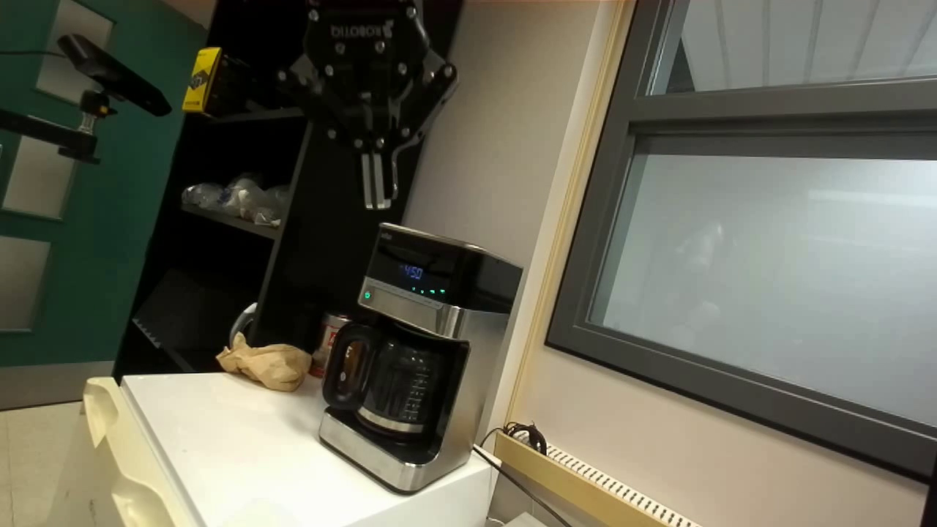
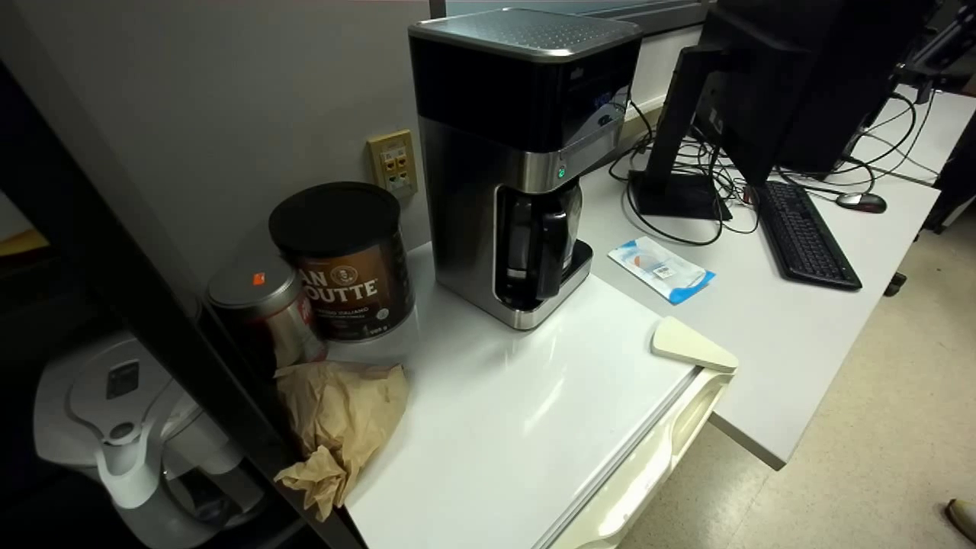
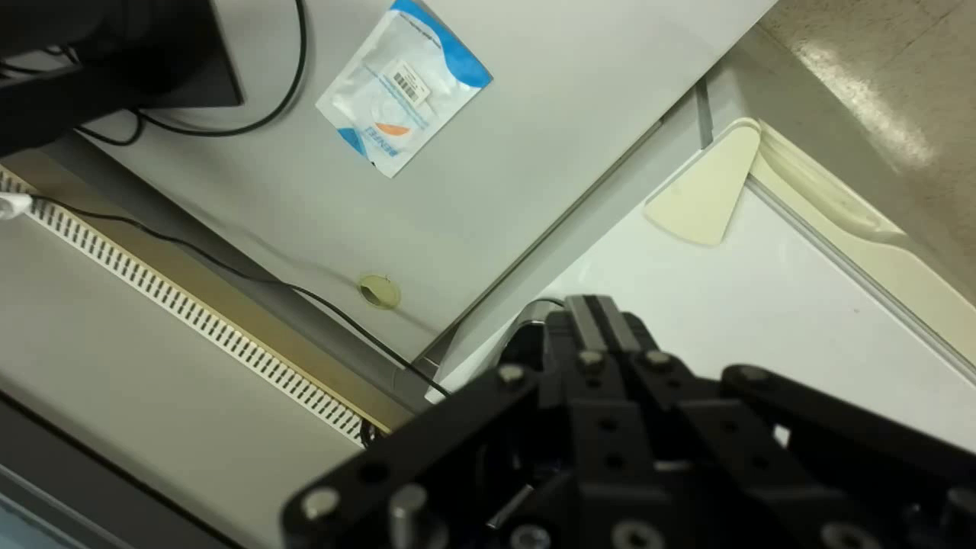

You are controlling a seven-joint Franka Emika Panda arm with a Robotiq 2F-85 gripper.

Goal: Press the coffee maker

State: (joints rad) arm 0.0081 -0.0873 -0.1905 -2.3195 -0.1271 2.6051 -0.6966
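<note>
The coffee maker (image 1: 479, 366) stands upright on a white cabinet top (image 1: 241, 446). It is silver and black with a lit bluish display (image 1: 413, 271), green lights and a glass carafe (image 1: 402, 388) in place. It also shows in an exterior view (image 2: 473, 198) from its side, with a green-lit button (image 2: 561, 172). My gripper (image 1: 377, 205) points down, fingers together and empty, apparently above the machine's top and not seen touching it. In the wrist view the gripper (image 3: 598, 305) hides most of the machine; only a piece of its rim (image 3: 528, 320) shows.
A brown paper bag (image 2: 347, 419), a coffee tin (image 2: 351, 267) and a silver can (image 2: 263, 313) stand beside the machine. A dark shelf (image 1: 329, 241) is behind, a wall and window (image 1: 768, 278) alongside. A desk with packet (image 2: 662, 268), keyboard (image 2: 808, 232) and cables adjoins.
</note>
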